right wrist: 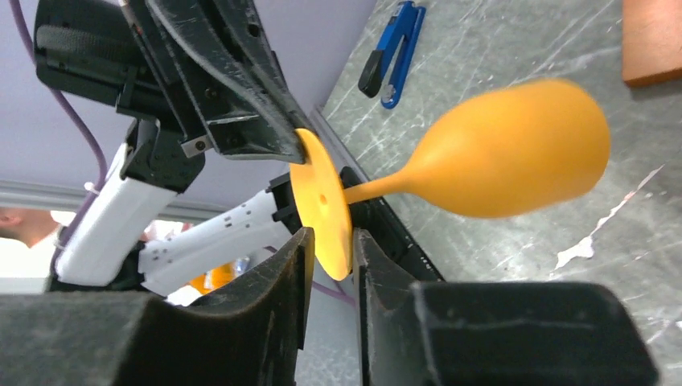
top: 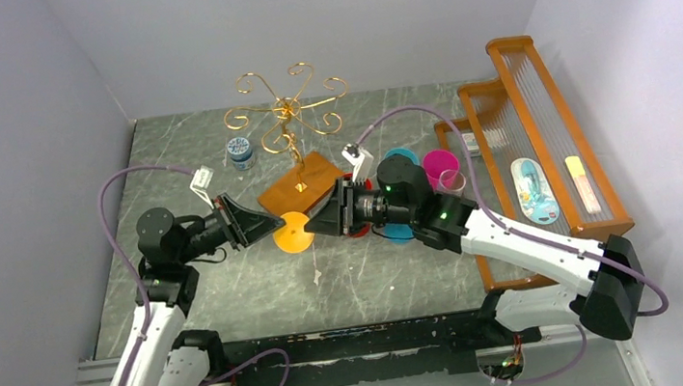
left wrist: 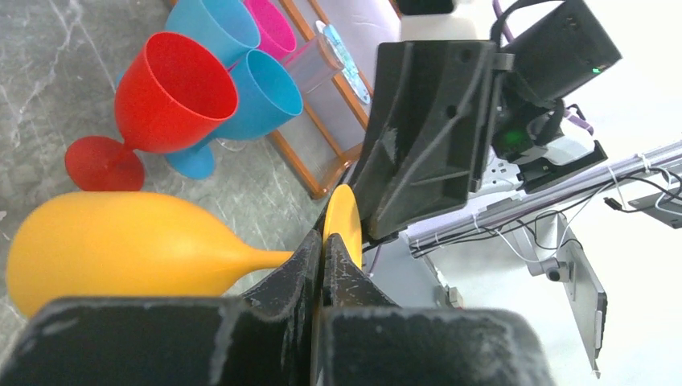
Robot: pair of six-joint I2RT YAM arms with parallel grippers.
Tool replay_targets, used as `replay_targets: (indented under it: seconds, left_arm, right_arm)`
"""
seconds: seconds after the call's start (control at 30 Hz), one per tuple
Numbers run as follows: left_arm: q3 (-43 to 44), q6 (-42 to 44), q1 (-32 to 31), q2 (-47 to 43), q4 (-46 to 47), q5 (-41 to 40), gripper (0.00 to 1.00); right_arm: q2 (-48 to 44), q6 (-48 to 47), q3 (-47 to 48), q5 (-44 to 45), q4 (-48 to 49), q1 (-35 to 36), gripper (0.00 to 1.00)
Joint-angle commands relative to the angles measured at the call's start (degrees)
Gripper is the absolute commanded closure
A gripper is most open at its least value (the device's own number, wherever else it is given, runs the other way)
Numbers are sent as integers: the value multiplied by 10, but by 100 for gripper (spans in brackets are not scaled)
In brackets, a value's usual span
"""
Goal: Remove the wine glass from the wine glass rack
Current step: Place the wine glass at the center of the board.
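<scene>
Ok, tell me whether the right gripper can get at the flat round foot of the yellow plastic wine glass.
Probably yes: the right gripper straddles the wine glass foot, opposite the shut left gripper, nothing between. Whether its jaws pinch it yet is unclear.

Seen from above, the yellow wine glass (top: 293, 231) shows only its round foot between the two sets of jaws; its bowl is out of sight. In the right wrist view the bowl, beyond the jaws, is smeared with blur. Whether the right gripper (right wrist: 331, 241) actually presses the foot's rim cannot be told. Far past the jaws, the wine glass rack (right wrist: 651, 40) shows only a corner of its base, cut off by the frame, and a blue tool (right wrist: 392, 52) is too small to name
</scene>
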Motion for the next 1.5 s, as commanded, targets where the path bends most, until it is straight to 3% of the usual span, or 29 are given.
replay_targets:
  seconds: [0.0, 0.07, 0.17, 0.27, 0.43, 0.53, 0.67, 0.83, 0.97, 1.0, 1.07, 1.17, 1.3, 1.4, 1.47]
  left_arm:
    - [-5, -33, -8, -16, 54, 12, 95]
    - [-13, -56, -9, -18, 85, 13, 95]
    - [-18, -76, -9, -13, 105, 18, 95]
    - [-18, -74, -10, -18, 98, 17, 95]
    - [-26, -97, -11, -16, 129, 25, 95]
    - [-36, -127, -12, -12, 176, 26, 95]
    - [-42, -150, -16, -6, 208, 28, 95]
    - [-43, -154, -21, -8, 216, 30, 95]
    - [-46, -155, -23, -8, 217, 34, 95]
    - [-45, -148, -23, -10, 205, 33, 95]
    - [-42, -127, -24, -17, 177, 30, 92]
    - [-30, -75, -24, -23, 102, 33, 71]
    - [31, 109, -24, -25, -121, 16, 47]
    - [59, 193, -24, -24, -243, 8, 43]
    - [50, 186, -24, -37, -233, 27, 42]
  right_arm:
    - [-8, 31, -30, -29, 66, -3, 74]
    - [-6, 35, -32, -36, 70, -5, 66]
    - [-12, 26, -23, -17, 44, -5, 64]
    - [-29, 20, -33, -18, 59, -12, 74]
    - [-48, 40, -66, -57, 152, -20, 83]
    - [-45, 46, -68, -70, 167, -21, 73]
    - [-28, 45, -56, -88, 158, -21, 72]
    - [-16, 51, -59, -105, 180, -22, 77]
    - [-18, 43, -54, -102, 178, -22, 91]
    - [-19, 40, -53, -102, 177, -22, 97]
    - [-19, 30, -47, -102, 168, -22, 100]
    - [-18, 23, -45, -105, 165, -23, 100]
    - [-23, 21, -48, -88, 168, -22, 100]
    - [-26, 26, -58, -78, 178, -22, 100]
    - [-25, 34, -64, -73, 186, -23, 100]
